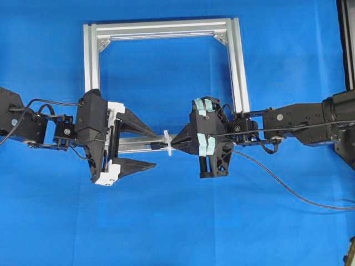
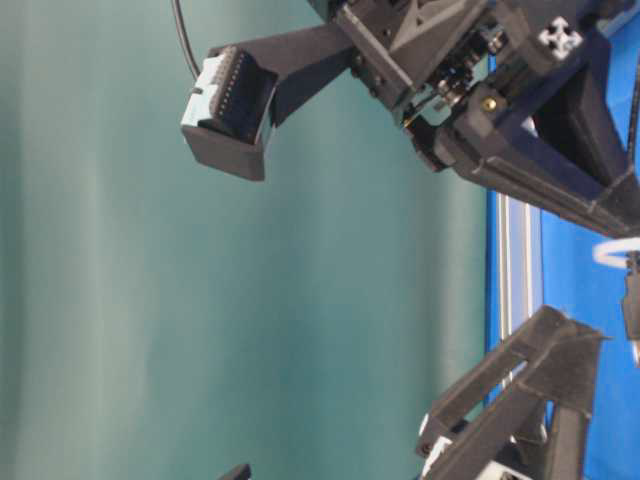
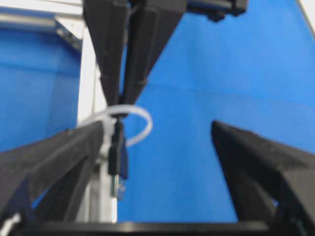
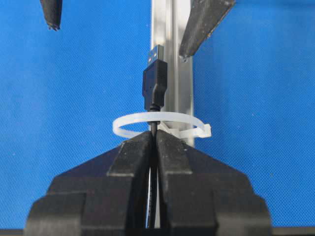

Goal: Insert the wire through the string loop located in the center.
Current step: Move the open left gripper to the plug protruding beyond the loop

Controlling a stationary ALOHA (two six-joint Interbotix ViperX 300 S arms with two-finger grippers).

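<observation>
The white string loop [image 1: 167, 143] stands on the near rail of the aluminium frame [image 1: 166, 27]. My right gripper [image 1: 174, 143] is shut on the black wire [image 1: 294, 194] just behind the loop. In the right wrist view the wire runs from the shut gripper [image 4: 155, 133] through the loop [image 4: 125, 121], and its plug [image 4: 154, 78] sticks out on the far side. My left gripper [image 1: 155, 149] is open, its fingers either side of the plug and apart from it. In the left wrist view the plug [image 3: 118, 157] hangs close to the left finger [image 3: 59, 157], below the loop [image 3: 140, 118].
The silver frame lies flat on the blue cloth, its right rail [image 1: 239, 66] just behind my right arm. The wire's slack trails off to the right edge of the table [image 1: 333, 206]. A dark post [image 1: 346, 39] stands at the far right.
</observation>
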